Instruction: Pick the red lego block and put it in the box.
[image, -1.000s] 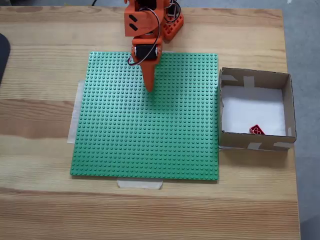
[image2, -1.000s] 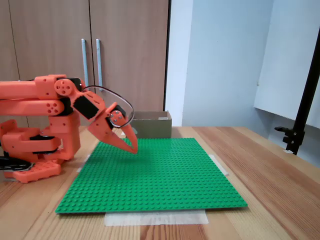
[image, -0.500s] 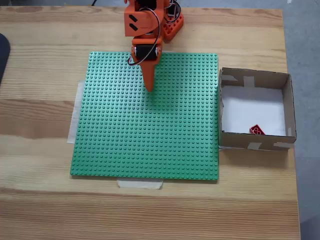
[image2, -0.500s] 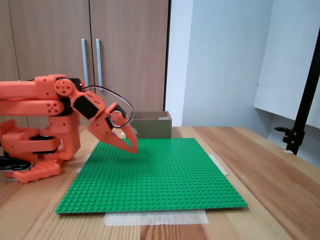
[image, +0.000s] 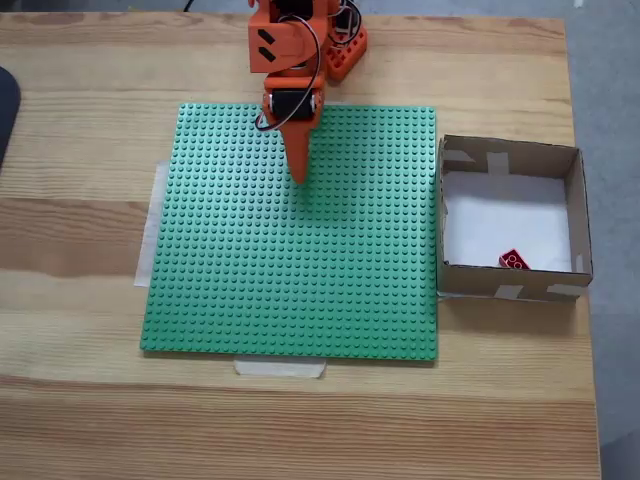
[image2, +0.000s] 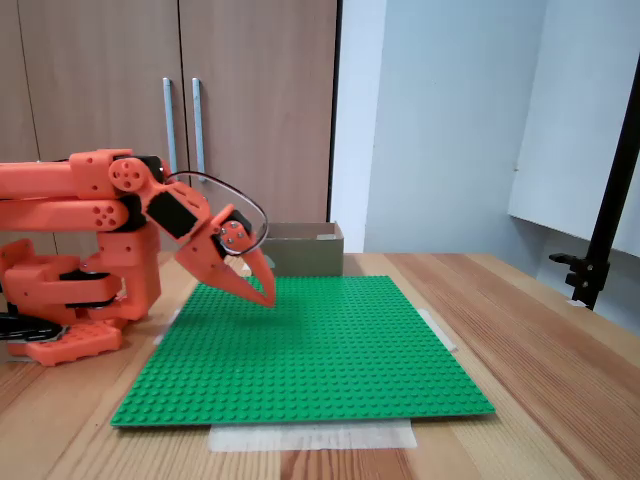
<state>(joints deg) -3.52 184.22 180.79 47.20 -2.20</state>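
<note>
The red lego block (image: 514, 261) lies inside the box (image: 575, 205), on its white bottom close to the near wall, in the top-down fixed view. The box (image2: 305, 248) stands behind the green plate (image2: 310, 350) in the side fixed view. My orange gripper (image: 298, 176) hangs over the far part of the green plate (image: 300, 260), well left of the box. Its fingers (image2: 262, 292) are pressed together, pointing down at the plate, with nothing between them. The arm is folded back over its base (image2: 60, 300).
The green plate is taped to a wooden table (image: 80, 400). A dark object (image: 5, 110) pokes in at the table's left edge. A black stand (image2: 600, 230) rises at the right in the side fixed view. Cupboard doors (image2: 180, 120) stand behind the arm.
</note>
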